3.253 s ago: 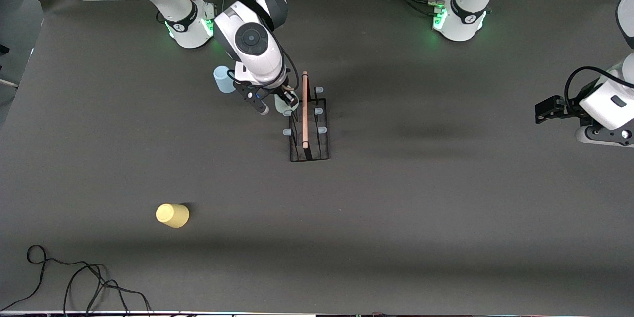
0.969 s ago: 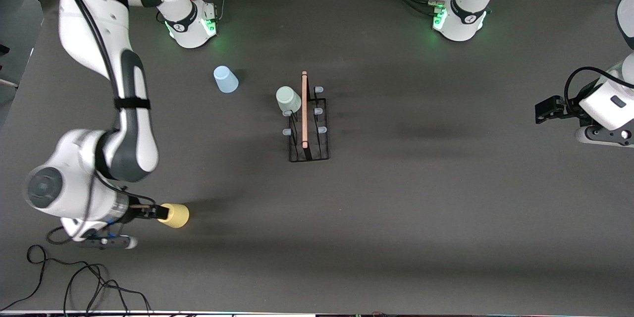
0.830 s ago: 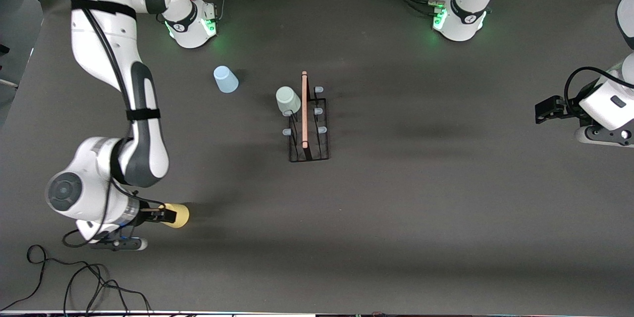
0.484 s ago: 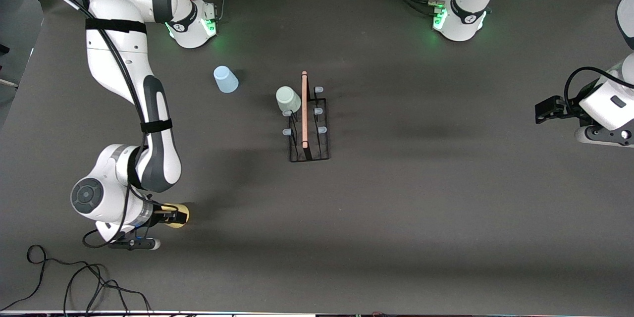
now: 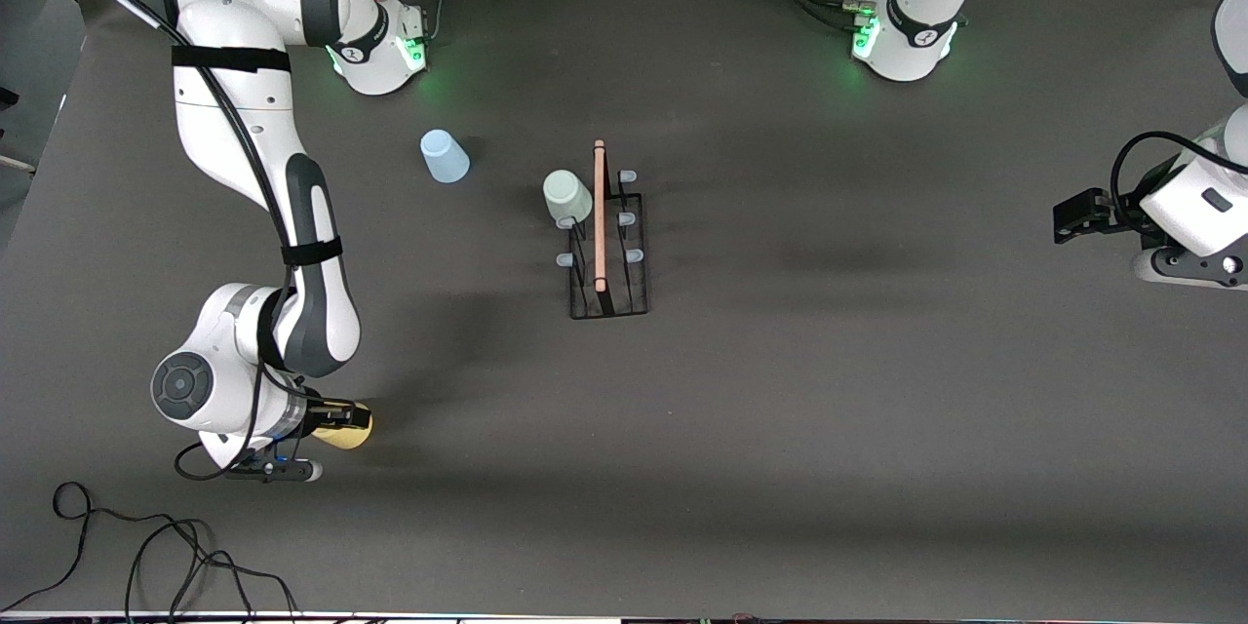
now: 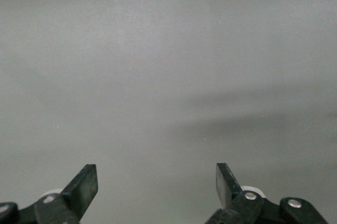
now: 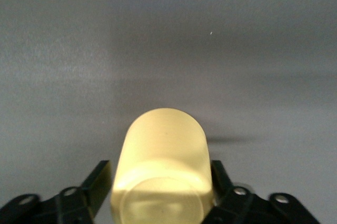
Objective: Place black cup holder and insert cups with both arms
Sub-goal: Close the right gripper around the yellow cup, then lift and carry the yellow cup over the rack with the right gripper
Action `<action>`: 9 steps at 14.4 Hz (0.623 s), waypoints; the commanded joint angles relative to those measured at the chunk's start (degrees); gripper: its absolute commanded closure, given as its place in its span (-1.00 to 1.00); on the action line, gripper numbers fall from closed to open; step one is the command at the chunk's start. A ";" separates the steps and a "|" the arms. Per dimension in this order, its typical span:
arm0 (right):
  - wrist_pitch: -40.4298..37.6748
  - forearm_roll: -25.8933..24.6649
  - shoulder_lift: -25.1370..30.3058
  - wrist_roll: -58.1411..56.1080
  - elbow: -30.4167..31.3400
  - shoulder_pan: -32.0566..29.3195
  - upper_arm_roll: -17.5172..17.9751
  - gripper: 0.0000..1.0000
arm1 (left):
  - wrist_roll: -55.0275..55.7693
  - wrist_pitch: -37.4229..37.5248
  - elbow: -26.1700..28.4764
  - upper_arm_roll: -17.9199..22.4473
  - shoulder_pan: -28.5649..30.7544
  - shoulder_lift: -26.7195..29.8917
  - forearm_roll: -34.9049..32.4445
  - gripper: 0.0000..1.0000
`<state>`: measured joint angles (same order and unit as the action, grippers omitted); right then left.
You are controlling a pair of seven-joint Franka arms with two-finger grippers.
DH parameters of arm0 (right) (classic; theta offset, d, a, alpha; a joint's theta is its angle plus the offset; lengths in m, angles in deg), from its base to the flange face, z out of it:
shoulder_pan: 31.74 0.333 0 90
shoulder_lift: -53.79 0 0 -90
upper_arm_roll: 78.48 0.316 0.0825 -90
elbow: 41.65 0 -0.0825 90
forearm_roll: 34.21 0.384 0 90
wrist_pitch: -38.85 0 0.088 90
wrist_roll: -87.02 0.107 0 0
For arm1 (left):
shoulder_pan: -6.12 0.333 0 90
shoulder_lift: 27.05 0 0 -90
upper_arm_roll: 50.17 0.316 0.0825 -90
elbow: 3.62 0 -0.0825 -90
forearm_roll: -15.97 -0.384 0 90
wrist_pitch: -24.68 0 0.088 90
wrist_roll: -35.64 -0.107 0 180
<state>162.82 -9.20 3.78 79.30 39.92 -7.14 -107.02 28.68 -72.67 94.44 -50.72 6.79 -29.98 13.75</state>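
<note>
Front view: the rack, black wire with a pale wooden rod on top and grey-tipped pegs, stands mid-table, with broad bare dark mat around it toward the camera and toward the left arm's end. A pale green cup, smooth and tapered, sits upturned on the rack's peg toward the right arm's end. The blue cup stands mouth-down, farther from the camera than the rack, toward the right arm's end. The yellow cup lies well nearer the camera than the rack, near the right arm's end, not far from the mat's edge, where a black cable loops.

The right gripper is down at the yellow cup; in the right wrist view its fingers stand on either side of the matte plastic cup, closing but not yet clamped on it. A second ago the gripper was only reaching the cup. The left gripper waits at the left arm's end, well away from the rack, its fingers spread apart over bare mat, unchanged.
</note>
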 commanded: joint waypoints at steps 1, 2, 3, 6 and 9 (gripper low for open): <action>-3.98 1.10 3.85 -2.48 -0.01 -0.34 -0.20 0.84 | 0.71 1.11 -0.76 -0.15 0.03 0.02 -0.24 -1.00; -6.34 0.39 5.96 -2.30 -0.36 -0.17 -0.46 1.00 | 0.71 1.11 -0.76 -0.15 0.03 0.02 -0.24 -1.00; -9.41 -1.18 7.98 -2.13 -1.58 -0.16 -0.64 1.00 | 0.71 1.11 -0.76 -0.15 0.03 0.02 -0.24 -1.00; -18.39 -8.55 16.67 0.58 -3.35 0.27 -0.55 1.00 | 0.71 1.11 -0.76 -0.15 0.03 0.02 -0.24 -1.00; -27.43 -12.00 24.68 6.47 -3.35 1.50 -0.37 1.00 | 0.71 1.11 -0.76 -0.15 0.03 0.02 -0.24 -1.00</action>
<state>140.05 -18.89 22.62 81.64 34.65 -6.76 -108.05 28.68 -72.67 94.42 -50.72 6.79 -29.98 13.75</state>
